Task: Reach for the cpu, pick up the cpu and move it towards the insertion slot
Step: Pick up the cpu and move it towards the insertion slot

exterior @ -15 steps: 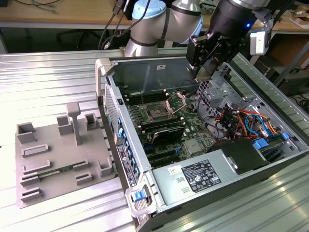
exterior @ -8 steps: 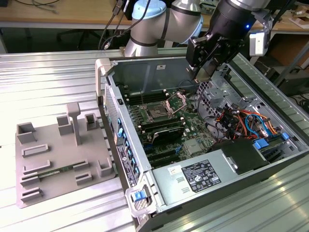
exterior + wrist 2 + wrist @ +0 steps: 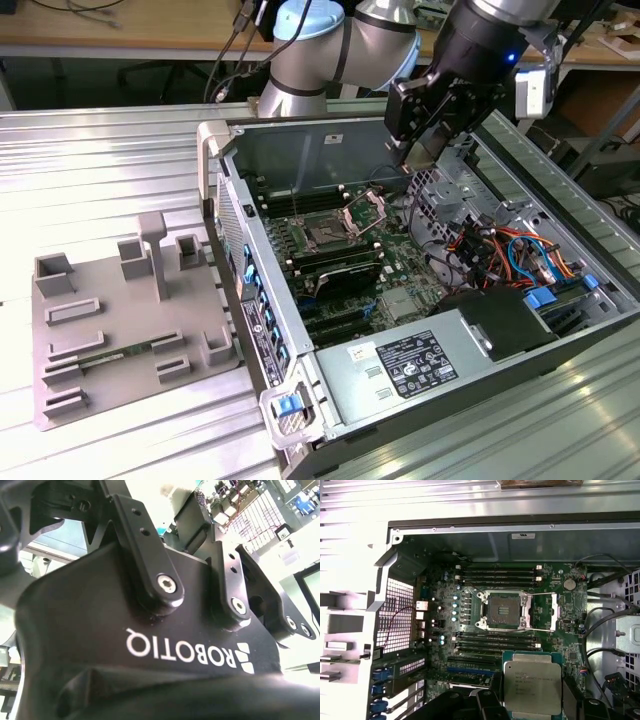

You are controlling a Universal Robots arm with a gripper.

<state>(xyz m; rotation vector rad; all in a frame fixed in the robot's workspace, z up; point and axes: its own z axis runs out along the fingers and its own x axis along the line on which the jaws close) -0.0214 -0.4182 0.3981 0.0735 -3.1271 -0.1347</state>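
- The small flat square cpu (image 3: 532,686) with its silvery-white metal top sits in the end effector (image 3: 425,150), whose dark fingers (image 3: 570,697) close against its edges; we judge this edge grip keeps the underside free.
- We see it in the first wrist view hanging above the green motherboard (image 3: 440,610), near the insertion slot (image 3: 502,610), a square dark socket with its shiny metal bracket (image 3: 542,611) swung open.
- The exterior view places the end effector above the open grey computer case (image 3: 330,140), toward that view's right of the slot.
- On the worktop (image 3: 100,150) to that view's left rests a grey plastic tray (image 3: 120,320).
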